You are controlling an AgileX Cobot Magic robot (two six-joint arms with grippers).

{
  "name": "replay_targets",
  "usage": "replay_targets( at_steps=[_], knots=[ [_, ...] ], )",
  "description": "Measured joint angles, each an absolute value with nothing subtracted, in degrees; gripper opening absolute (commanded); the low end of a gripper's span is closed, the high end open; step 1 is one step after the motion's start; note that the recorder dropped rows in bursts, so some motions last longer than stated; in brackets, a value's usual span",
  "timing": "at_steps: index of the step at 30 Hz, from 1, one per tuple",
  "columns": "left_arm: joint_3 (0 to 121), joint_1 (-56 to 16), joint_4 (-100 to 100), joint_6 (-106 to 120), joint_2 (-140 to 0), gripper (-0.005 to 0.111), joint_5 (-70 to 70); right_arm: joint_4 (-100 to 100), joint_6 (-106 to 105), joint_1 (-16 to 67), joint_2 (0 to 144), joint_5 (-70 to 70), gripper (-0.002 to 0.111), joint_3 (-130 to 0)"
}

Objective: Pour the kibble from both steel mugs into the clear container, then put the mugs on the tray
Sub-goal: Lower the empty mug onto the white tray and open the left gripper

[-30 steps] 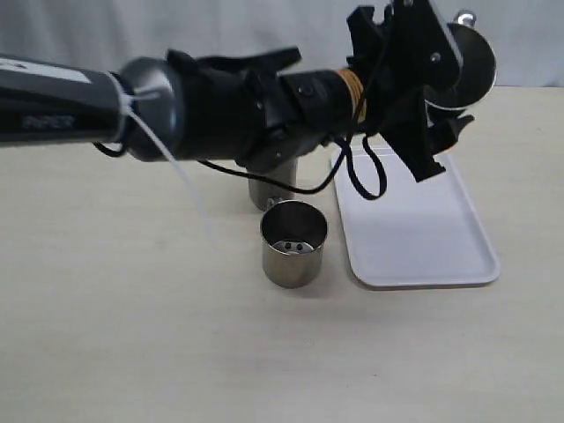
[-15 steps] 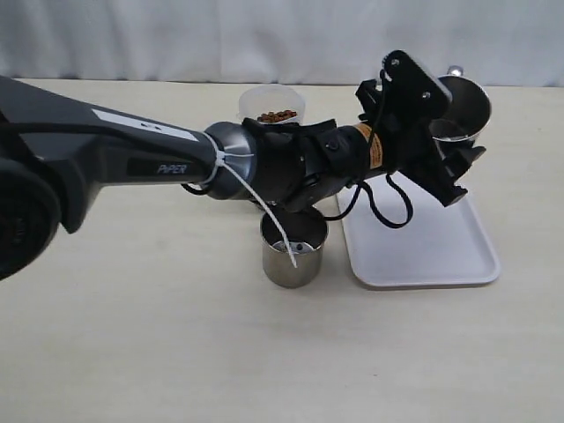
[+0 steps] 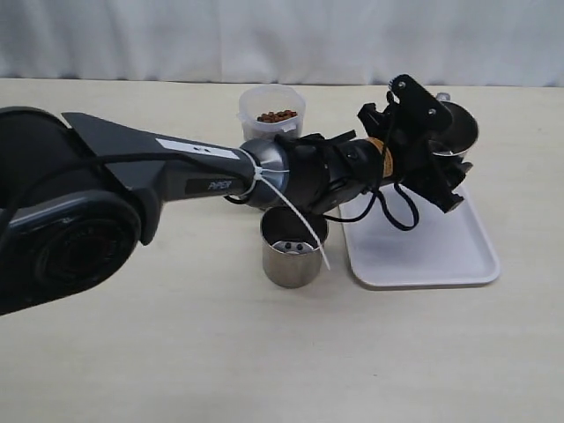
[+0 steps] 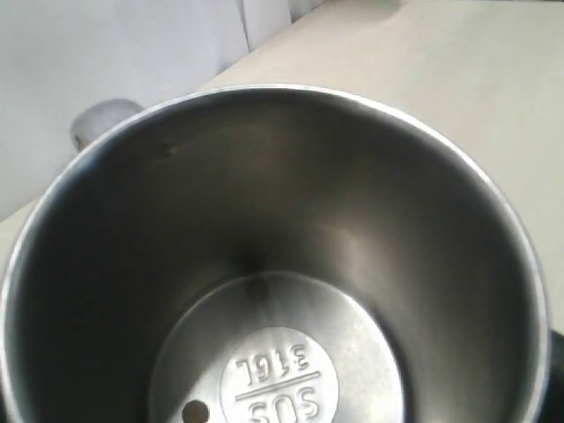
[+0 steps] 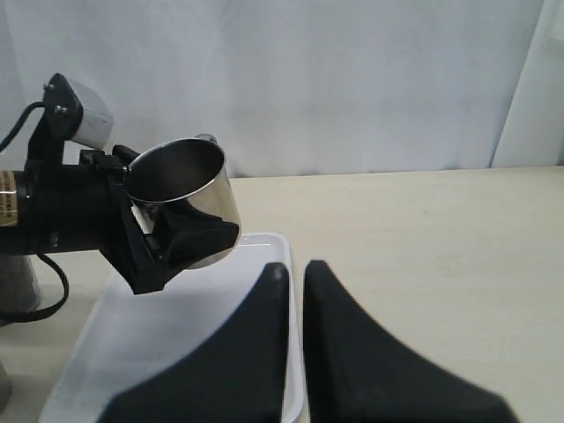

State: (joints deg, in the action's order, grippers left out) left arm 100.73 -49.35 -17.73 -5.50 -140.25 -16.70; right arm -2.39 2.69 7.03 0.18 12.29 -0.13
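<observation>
the held mug (image 3: 456, 126) hangs in the air over the far end of the tray (image 3: 423, 251), tipped a little and clear of the tray's floor. the left wrist view looks straight down into it: bare steel to the stamped base, one brown pellet left inside. the left fingers (image 5: 199, 241) are clamped on its wall near the rim. both seem to sit outside the mug, on opposite sides. the left arm (image 3: 203, 176) reaches across the middle of the bench (image 3: 132, 352) to get there.

the second mug (image 3: 293, 251) stands upright on the bench, just beside the tray's near corner. two dark specks show at its bottom, and i cannot tell whether they are pellets or marks in the steel. behind it, partly hidden by the arm, the clear container (image 3: 271, 107) stands upright with kibble (image 3: 276, 115) showing through its wall just below the rim.

the right fingers (image 5: 251, 352) are pressed together on nothing, well above the bench, facing the held mug.

by my reading, this mug's pour is done and the step in hand is setting it on the tray. the next move calls for levelling the mug and lowering it until the base sits flat on the tray. only then should the fingers part and draw away, without catching the rim. setting it toward the far end would leave room for the second mug. that one looks nearly empty, but it may want a last tip over the container first.
</observation>
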Motion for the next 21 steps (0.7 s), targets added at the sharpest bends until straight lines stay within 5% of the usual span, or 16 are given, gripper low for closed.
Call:
replay_targets(
  at_steps=[14,17,21],
  knots=[
    [113.79,-48.82,-17.45,-13.35,-151.02,0.001,-7.58,-2.39,2.69,7.03,0.18,12.29,0.005,-0.13],
    [114.33,-48.3,-17.45,-14.17,-151.25,0.012,-5.96,-2.39,2.69,7.03,0.18,12.29,0.005,-0.13],
    [114.7,-47.87,-17.45,-14.54,-151.25,0.054,-4.8,-2.39,2.69,7.03,0.18,12.29,0.005,-0.13]
  ],
)
